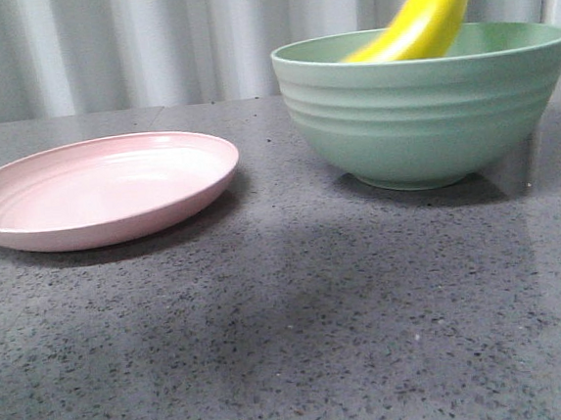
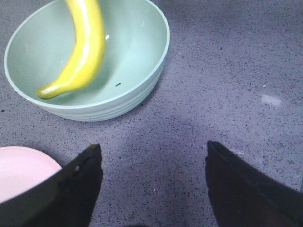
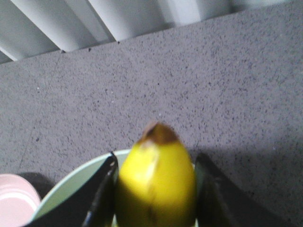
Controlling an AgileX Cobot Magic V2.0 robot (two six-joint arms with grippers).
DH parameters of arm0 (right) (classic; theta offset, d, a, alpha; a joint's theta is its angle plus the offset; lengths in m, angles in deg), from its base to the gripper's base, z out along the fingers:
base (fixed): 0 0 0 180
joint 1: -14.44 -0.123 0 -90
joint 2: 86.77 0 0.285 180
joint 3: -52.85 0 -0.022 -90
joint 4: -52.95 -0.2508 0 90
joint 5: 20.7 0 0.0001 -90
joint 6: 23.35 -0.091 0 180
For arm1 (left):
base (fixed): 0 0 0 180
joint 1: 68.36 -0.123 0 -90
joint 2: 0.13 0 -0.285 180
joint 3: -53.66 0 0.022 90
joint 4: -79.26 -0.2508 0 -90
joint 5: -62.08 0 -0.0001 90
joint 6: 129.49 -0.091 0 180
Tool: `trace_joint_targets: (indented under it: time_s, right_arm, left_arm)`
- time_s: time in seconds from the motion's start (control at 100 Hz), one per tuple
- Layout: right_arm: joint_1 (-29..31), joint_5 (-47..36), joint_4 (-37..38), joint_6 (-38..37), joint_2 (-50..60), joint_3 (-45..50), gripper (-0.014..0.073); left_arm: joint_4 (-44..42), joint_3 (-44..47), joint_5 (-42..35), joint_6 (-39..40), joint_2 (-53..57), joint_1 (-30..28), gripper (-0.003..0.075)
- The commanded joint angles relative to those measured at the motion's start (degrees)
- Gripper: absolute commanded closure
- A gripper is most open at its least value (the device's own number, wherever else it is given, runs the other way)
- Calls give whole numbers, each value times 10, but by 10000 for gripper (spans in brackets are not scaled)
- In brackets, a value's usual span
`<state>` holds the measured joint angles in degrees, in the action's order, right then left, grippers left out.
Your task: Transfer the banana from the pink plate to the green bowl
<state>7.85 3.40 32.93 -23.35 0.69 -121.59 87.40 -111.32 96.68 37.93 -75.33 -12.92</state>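
The yellow banana [image 1: 431, 15] hangs tilted over the green bowl [image 1: 420, 119], its lower end dipping below the rim. In the left wrist view the banana [image 2: 87, 47] curves across the inside of the bowl [image 2: 137, 71]. My right gripper [image 3: 156, 156] is shut on the banana [image 3: 156, 184], one dark finger on each side, above the bowl's rim [image 3: 66, 189]. The pink plate [image 1: 102, 191] lies empty to the left of the bowl. My left gripper [image 2: 152, 144] stands open over bare table in front of the bowl.
The grey speckled table [image 1: 301, 336] stretches in front of both dishes. A pale curtain [image 1: 147, 35] hangs behind the table's far edge. An edge of the pink plate [image 3: 14, 198] shows in the right wrist view.
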Motion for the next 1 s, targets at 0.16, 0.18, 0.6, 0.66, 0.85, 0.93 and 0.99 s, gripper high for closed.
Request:
trace_joint_targets:
  time_s: [0.16, 0.18, 0.6, 0.66, 0.85, 0.93, 0.99]
  right_arm:
    - [-1, -31, 7, 3, 17, -21, 291]
    - [-1, -31, 7, 3, 17, -21, 284]
    - [-1, -34, 33, 22, 47, -22, 223]
    - [-1, -22, 35, 22, 60, -22, 225]
    - [-1, 45, 49, 33, 107, -22, 323]
    - [-1, 85, 61, 33, 129, -22, 470]
    - [-1, 118, 62, 33, 142, -22, 580]
  left_arm:
    - [7, -20, -38, 7, 15, 2, 288]
    - [7, -20, -38, 7, 15, 2, 288]
    - [5, -20, -39, 7, 22, 2, 288]
    - [5, -20, -42, 8, 29, 0, 288]
    - [4, -20, -57, 66, 66, -33, 440]
    - [4, -19, -54, 66, 85, -46, 591]
    - [1, -14, -54, 66, 107, -53, 720]
